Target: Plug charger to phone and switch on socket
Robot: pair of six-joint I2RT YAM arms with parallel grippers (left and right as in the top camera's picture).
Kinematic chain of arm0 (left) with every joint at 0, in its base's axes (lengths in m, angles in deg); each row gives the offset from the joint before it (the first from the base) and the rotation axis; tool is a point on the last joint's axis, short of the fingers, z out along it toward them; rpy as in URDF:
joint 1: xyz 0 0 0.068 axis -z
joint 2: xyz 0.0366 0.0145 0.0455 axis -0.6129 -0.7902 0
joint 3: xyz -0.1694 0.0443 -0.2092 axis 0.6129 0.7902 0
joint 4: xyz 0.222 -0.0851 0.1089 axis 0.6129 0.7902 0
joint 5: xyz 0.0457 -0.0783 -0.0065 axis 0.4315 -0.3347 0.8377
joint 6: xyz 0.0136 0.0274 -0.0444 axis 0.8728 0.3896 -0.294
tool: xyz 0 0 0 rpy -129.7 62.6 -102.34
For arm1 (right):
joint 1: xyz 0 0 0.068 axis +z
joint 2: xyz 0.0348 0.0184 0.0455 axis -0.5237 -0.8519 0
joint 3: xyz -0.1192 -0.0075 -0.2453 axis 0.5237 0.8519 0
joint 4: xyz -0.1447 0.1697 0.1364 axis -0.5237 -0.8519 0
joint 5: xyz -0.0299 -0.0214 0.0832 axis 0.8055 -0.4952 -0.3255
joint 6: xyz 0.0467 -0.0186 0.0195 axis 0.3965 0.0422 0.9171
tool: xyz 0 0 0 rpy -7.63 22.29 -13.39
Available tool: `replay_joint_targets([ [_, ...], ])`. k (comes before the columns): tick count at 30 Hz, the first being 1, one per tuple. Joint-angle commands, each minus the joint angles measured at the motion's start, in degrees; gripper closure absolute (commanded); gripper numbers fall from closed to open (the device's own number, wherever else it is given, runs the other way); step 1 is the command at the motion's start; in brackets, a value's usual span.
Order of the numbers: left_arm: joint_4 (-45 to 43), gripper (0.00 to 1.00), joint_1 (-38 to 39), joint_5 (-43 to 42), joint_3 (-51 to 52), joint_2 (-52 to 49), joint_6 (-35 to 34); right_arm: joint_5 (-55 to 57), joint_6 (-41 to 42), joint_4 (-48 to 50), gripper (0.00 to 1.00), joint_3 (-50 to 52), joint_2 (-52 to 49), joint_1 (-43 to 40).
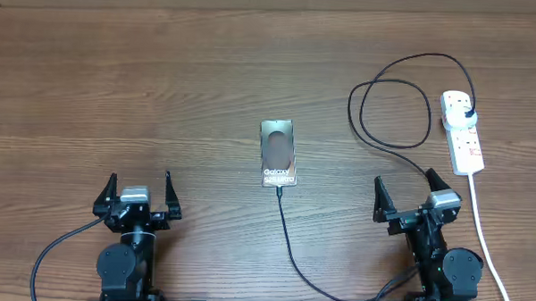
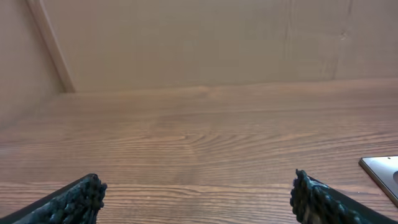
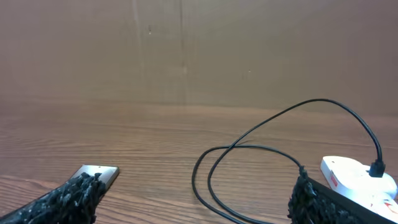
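The phone (image 1: 278,153) lies flat at the table's middle, white lettering at its near end. The charger's thin black cable (image 1: 394,115) loops at the right; its black plug (image 1: 469,114) sits in the white socket strip (image 1: 463,130). The cable's other end runs along the near table to the phone's near edge (image 1: 279,188). My left gripper (image 1: 140,189) is open and empty at the near left. My right gripper (image 1: 402,194) is open and empty at the near right, beside the loop. The right wrist view shows the loop (image 3: 249,162), the strip (image 3: 357,177) and a phone corner (image 3: 99,173).
The strip's thick white cord (image 1: 484,238) runs toward the near right edge, past my right arm. A corner of the phone (image 2: 382,174) shows at the right of the left wrist view. A brown wall stands behind the table.
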Motion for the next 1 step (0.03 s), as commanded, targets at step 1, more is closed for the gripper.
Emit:
replay_joint_targets([
  [1,-0.07,0.0,-0.31,-0.17,0.24,0.46,1.09,0.5,-0.28,0.26,0.0,0.57,0.57,0.22],
])
